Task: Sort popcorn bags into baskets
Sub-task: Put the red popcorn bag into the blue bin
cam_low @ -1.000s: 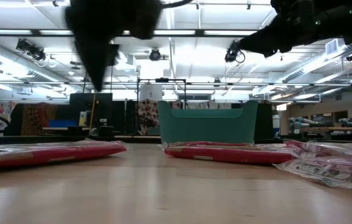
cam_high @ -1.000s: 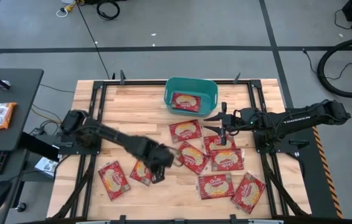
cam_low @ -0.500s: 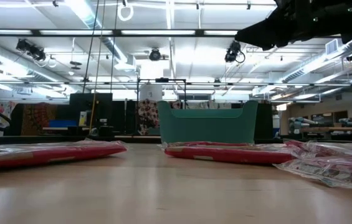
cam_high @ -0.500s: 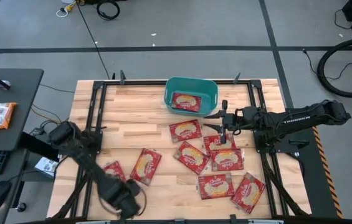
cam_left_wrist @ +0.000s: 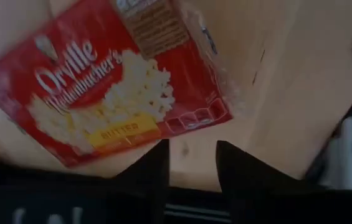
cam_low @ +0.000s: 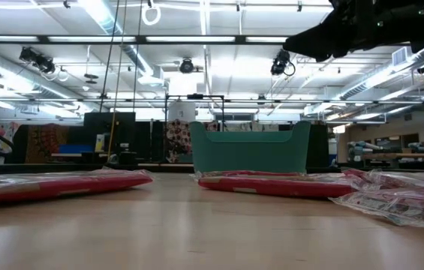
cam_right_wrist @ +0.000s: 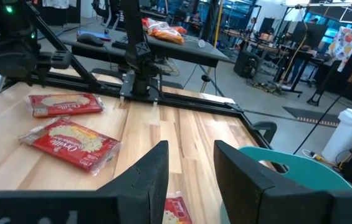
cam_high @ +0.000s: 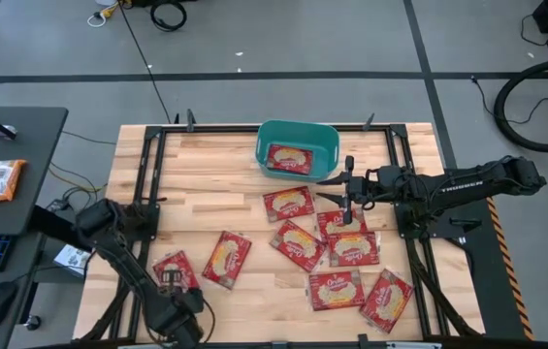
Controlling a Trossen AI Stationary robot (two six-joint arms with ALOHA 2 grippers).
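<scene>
While both arms' fingers stand apart holding nothing, popcorn bags [cam_high: 300, 244] lie in front of the basket [cam_high: 298, 148].

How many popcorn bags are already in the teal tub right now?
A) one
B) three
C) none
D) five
A: the high view shows a single popcorn bag lying flat in the teal tub; every other packet is out on the wooden table.
</scene>
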